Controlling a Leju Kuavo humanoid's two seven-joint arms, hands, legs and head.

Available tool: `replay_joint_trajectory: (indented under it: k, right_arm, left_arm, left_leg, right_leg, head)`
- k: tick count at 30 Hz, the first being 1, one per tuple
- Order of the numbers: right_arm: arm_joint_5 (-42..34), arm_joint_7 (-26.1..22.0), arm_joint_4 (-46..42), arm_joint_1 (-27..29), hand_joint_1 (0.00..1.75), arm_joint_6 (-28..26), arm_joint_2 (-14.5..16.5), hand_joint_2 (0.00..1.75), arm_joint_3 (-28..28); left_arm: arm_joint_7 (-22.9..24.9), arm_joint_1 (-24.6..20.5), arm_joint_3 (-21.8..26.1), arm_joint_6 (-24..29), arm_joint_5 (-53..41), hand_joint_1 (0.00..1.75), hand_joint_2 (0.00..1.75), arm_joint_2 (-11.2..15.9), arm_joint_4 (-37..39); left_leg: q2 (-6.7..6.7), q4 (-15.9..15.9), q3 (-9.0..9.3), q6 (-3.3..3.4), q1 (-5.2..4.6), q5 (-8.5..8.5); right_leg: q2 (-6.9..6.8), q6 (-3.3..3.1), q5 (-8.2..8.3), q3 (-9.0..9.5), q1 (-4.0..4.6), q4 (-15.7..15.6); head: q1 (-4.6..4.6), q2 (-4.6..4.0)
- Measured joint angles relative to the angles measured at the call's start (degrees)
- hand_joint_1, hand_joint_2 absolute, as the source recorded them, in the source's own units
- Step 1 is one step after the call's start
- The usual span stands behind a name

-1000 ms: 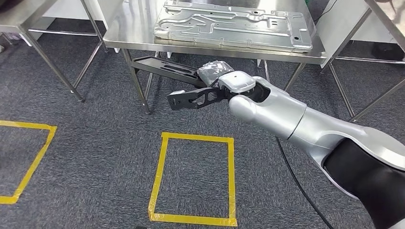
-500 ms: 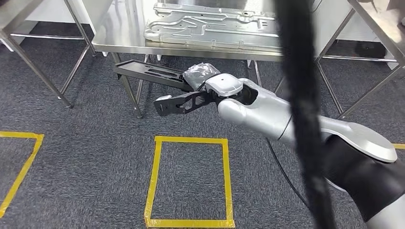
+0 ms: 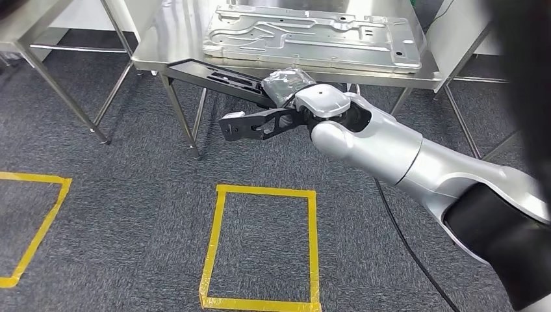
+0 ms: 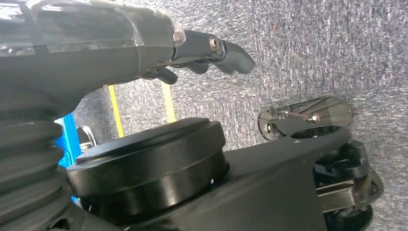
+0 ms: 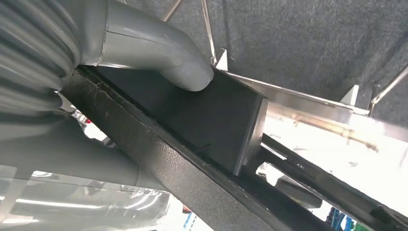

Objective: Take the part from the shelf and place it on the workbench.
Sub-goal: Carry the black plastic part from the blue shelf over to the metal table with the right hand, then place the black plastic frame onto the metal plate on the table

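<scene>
Nearest: yellow tape rectangle (image 3: 260,247) on grey carpet (image 3: 130,214), open floor all around it; corner of a second tape outline (image 3: 32,227) off to the robot's left.

Next: silver right arm, reaching forward and inward from the robot's right side. Right hand (image 3: 305,104) clamped on the black part (image 3: 250,123), a long flat bracket with cut-outs. The right wrist's camera bracket jutted out below the table edge over open floor; the part itself lay up at the near edge of the workbench (image 3: 162,45) (touching or just clear of it, could not tell).

Right wrist view: grey thumb (image 5: 163,55) pressed flat on a black slab of the part (image 5: 211,120), with steel framing (image 5: 308,108) just beyond.

Left wrist view: left hand (image 4: 144,43) hanging above carpet, dark fingers (image 4: 231,50) curled somewhat inward, holding nothing; whether fully closed could not be told.

Farthest: stainless workbench on thin legs (image 3: 179,114), carrying a large ribbed metal plate (image 3: 312,36) that covered most of the top; bare steel remained along the robot's-left side. A further steel table leg (image 3: 65,91) stood to the left.
</scene>
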Motion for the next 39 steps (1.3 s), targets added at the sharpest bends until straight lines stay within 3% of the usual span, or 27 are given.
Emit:
replay_joint_trajectory:
  k: [3, 5, 6, 8, 10, 15, 17, 19, 20, 21, 23, 25, 26, 29, 31, 34, 35, 36, 37, 39]
  right_arm:
    - [0.00, -0.01, 0.05, -0.16, 1.75, 0.02, 0.26, 1.75, 0.03]
    - [-0.02, -0.02, 0.07, 0.07, 1.75, 0.06, 0.40, 1.75, 0.14]
    - [-0.03, -0.02, 0.07, 0.14, 1.75, 0.06, 0.47, 1.75, 0.16]
    - [-0.03, -0.03, 0.07, 0.12, 1.75, 0.06, 0.55, 1.75, 0.14]
    - [-0.02, -0.04, 0.09, 0.04, 1.75, 0.07, 0.51, 1.75, 0.12]
    - [-0.01, -0.15, 0.17, -0.09, 1.75, 0.07, 0.51, 1.75, 0.03]
    - [-0.01, -0.16, 0.20, -0.15, 1.75, 0.07, 0.51, 1.75, -0.01]
    - [-0.02, -0.17, 0.27, -0.04, 1.75, 0.08, 0.52, 1.75, 0.06]
    - [-0.02, -0.17, 0.31, 0.05, 1.75, 0.09, 0.52, 1.75, 0.10]
    - [-0.03, -0.17, 0.37, 0.11, 1.75, 0.08, 0.51, 1.75, 0.13]
    - [-0.02, -0.18, 0.48, 0.02, 1.75, 0.05, 0.52, 1.75, 0.10]
    - [-0.03, -0.34, 0.56, -0.25, 1.75, -0.09, 0.55, 1.75, 0.05]
    - [-0.04, -0.49, 0.61, -0.37, 1.75, -0.20, 0.56, 1.75, 0.04]
    - [-0.20, -0.92, 0.82, -0.58, 1.75, -0.57, 0.57, 1.75, 0.01]
    - [-0.37, -1.01, 0.96, -0.96, 1.75, -0.76, 0.57, 1.75, -0.08]
    - [-0.60, -1.06, 1.10, -1.46, 1.75, -0.89, 0.61, 1.75, -0.19]
    - [-0.67, -1.05, 1.13, -1.43, 1.75, -0.92, 0.62, 1.75, -0.19]
    - [-0.84, -0.94, 1.15, -1.40, 1.75, -0.99, 0.61, 1.75, -0.20]
    - [-1.11, -0.71, 1.15, -1.43, 1.75, -1.12, 0.58, 1.75, -0.25]
    - [-1.75, -0.07, 0.98, -1.85, 1.75, -1.40, 0.42, 1.75, -0.53]
  left_arm:
    - [-0.02, -0.05, 0.02, 0.00, 0.07, 0.00, 1.75, 0.11, 0.00]
    - [-0.04, -0.19, 0.03, 0.00, 0.11, 0.00, 1.75, 0.21, 0.00]
    - [-0.05, -0.25, 0.03, 0.00, 0.13, 0.00, 1.75, 0.25, 0.00]
    - [-0.02, -0.22, 0.02, 0.00, 0.13, 0.00, 1.75, 0.30, 0.00]
    - [0.03, -0.14, 0.02, 0.00, 0.13, 0.00, 1.75, 0.32, 0.00]
    - [0.08, -0.14, 0.02, 0.00, 0.15, 0.00, 1.75, 0.49, 0.00]
    - [0.08, -0.15, 0.02, -0.01, 0.15, 0.00, 1.75, 0.46, 0.00]
    - [0.09, -0.11, 0.02, -0.01, 0.15, 0.00, 1.75, 0.45, 0.00]
    - [0.09, -0.09, 0.02, 0.00, 0.15, 0.00, 1.75, 0.45, 0.00]
    - [0.09, -0.08, 0.02, 0.00, 0.15, 0.00, 1.75, 0.46, 0.00]
    - [0.08, -0.09, 0.02, -0.01, 0.15, 0.00, 1.75, 0.45, 0.00]
    - [0.04, -0.12, 0.02, -0.04, 0.15, 0.00, 1.75, 0.44, 0.00]
    - [0.03, -0.14, 0.02, -0.05, 0.14, 0.00, 1.75, 0.43, 0.00]
    - [0.01, -0.15, 0.02, -0.11, 0.04, 0.00, 1.75, 0.42, 0.00]
    - [0.02, -0.15, 0.01, -0.13, -0.06, 0.00, 1.75, 0.41, 0.00]
    - [-0.04, -0.20, 0.02, -0.14, -0.13, 0.00, 1.75, 0.45, 0.00]
    - [-0.08, -0.25, 0.03, -0.15, -0.17, 0.00, 1.75, 0.48, 0.00]
    - [-0.10, -0.30, 0.04, -0.20, -0.26, 0.00, 1.75, 0.50, 0.00]
    - [-0.11, -0.32, 0.04, -0.25, -0.38, 0.00, 1.75, 0.50, 0.00]
    - [-0.12, -0.22, 0.03, -0.47, -0.61, 0.00, 1.75, 0.52, 0.00]
  left_leg:
    - [-0.48, 8.41, -4.03, -0.19, -0.19, -4.33]
    - [-0.57, 12.80, -6.49, -0.27, -0.33, -5.25]
    - [-0.55, 12.18, -6.35, -0.23, -0.38, -4.10]
    - [-0.39, 6.16, -3.64, 0.03, -0.42, -0.20]
    - [-0.19, 0.89, -1.05, 0.46, -0.58, 1.68]
    - [-0.47, -0.71, -0.31, 1.70, -0.55, 1.66]
    - [-0.45, -0.83, -0.16, 2.07, -0.31, 1.69]
    - [-0.42, -0.83, -0.14, 2.22, -0.28, 1.64]
    - [-0.42, -0.83, -0.11, 2.23, -0.27, 1.61]
    - [-0.43, -0.82, -0.05, 2.21, -0.27, 1.58]
    - [-0.44, -0.83, 0.20, 2.04, -0.27, 1.45]
    - [-0.37, -0.92, 0.30, 1.66, -0.29, 1.34]
    - [-0.30, -0.97, 0.23, 1.40, -0.28, 1.37]
    - [-0.10, -1.33, 0.24, 0.45, -0.21, 1.45]
    - [-0.14, 0.25, -0.35, 0.08, -0.28, 0.09]
    - [-0.50, 9.59, -4.77, -0.03, -0.40, -4.46]
    - [-0.56, 12.08, -6.06, -0.07, -0.41, -5.07]
    - [-0.56, 12.69, -6.48, -0.09, -0.43, -4.59]
    - [-0.50, 11.25, -5.88, -0.07, -0.42, -3.11]
    - [-0.29, 4.85, -2.77, 0.05, -0.44, 0.51]
  right_leg:
    - [-0.15, -0.52, 0.21, 0.50, 0.00, -0.68]
    - [-0.15, -0.68, 0.01, 0.52, 0.16, -0.46]
    - [-0.12, -0.68, -0.15, 0.55, 0.21, -0.29]
    - [-0.06, -0.46, -0.67, 0.65, 0.23, 0.32]
    - [0.05, 0.03, -1.24, 0.43, 0.40, 1.14]
    - [-0.11, 1.23, -2.35, -0.20, 0.33, 2.48]
    - [-0.09, 1.99, -5.15, -2.34, 0.07, 7.30]
    - [-0.11, 2.52, -8.09, -5.74, -0.32, 14.37]
    - [-0.11, 2.63, -8.43, -6.84, -0.49, 16.44]
    - [-0.11, 2.65, -7.70, -7.07, -0.61, 16.59]
    - [-0.10, 2.35, -3.60, -4.65, -0.71, 10.86]
    - [0.01, 1.81, -0.69, -1.47, -0.50, 4.07]
    - [0.06, 1.53, -0.37, -0.64, -0.33, 2.25]
    - [0.01, 0.79, -0.58, -0.05, -0.09, 0.72]
    - [-0.17, 0.16, -0.14, 0.54, -0.27, -0.30]
    - [-0.26, -0.39, 0.00, 0.88, -0.18, -0.69]
    - [-0.26, -0.45, -0.08, 0.90, -0.09, -0.61]
    - [-0.25, -0.48, -0.21, 0.91, -0.03, -0.46]
    - [-0.22, -0.43, -0.38, 0.93, -0.02, -0.24]
    - [-0.11, -0.04, -0.99, 0.89, -0.02, 0.49]
  head:
    - [-1.20, 0.00]
    - [-2.08, 0.00]
    - [-2.42, 0.00]
    - [-2.94, 0.00]
    - [-3.32, 0.00]
    - [-3.07, 0.00]
    - [-2.49, 0.00]
    - [-1.94, 0.00]
    - [-1.74, 0.00]
    - [-1.53, 0.00]
    - [-1.08, 0.00]
    - [-0.89, 0.00]
    - [-0.79, 0.00]
    - [-0.62, 0.00]
    - [-0.98, 0.00]
    - [-2.37, 0.00]
    - [-2.77, 0.00]
    - [-3.01, 0.00]
    - [-3.21, 0.00]
    - [-3.57, 0.00]
